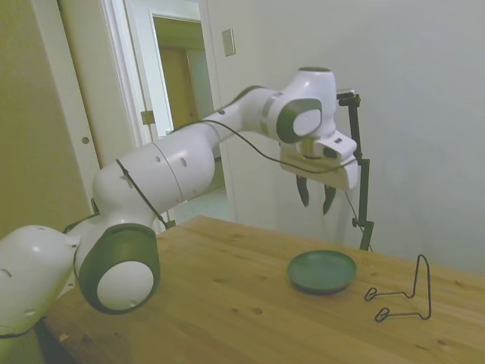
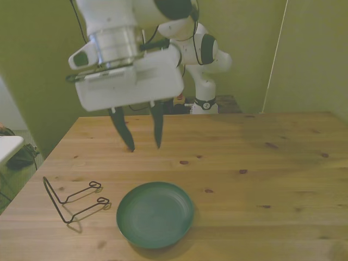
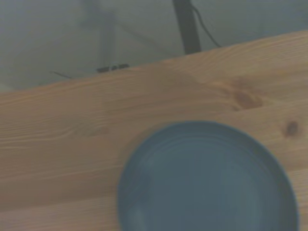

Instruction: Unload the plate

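Wooden table [image 2: 283, 163]: the small round dark green matte plate [image 2: 155, 213] is seen lying flat (nothing on it), beside a thin black wire stand [image 2: 73, 198]. Above it, the white 2-finger gripper [image 2: 142, 133] is held spread apart, gripping nothing.

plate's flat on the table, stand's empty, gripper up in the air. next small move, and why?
Probably none beyond holding clear or retreating. The plate lies flat on the table beside the wire stand, not in it, and nothing sits on the plate. The gripper hangs open and empty above the table, behind the plate in the front view. The unloading looks done.
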`<control>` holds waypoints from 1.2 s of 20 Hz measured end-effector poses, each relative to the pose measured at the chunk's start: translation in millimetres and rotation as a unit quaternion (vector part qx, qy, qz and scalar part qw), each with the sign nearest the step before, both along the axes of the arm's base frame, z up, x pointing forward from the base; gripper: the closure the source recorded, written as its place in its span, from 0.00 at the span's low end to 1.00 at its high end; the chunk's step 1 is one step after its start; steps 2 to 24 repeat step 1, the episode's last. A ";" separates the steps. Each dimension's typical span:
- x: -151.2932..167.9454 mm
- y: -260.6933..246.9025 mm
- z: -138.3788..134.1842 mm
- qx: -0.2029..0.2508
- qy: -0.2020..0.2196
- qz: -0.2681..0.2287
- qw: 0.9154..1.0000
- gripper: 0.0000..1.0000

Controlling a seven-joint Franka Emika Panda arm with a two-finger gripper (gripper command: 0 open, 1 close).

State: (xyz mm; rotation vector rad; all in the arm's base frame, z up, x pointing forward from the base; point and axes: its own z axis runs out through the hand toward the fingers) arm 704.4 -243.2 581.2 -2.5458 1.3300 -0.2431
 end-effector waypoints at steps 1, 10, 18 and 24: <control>-3.6 10.9 13.4 0.002 -0.001 0.005 1.000 0.00; -3.6 10.9 13.4 0.002 -0.001 0.005 1.000 0.00; -3.6 10.9 13.4 0.002 -0.001 0.005 1.000 0.00; -3.6 10.9 13.4 0.002 -0.001 0.005 1.000 0.00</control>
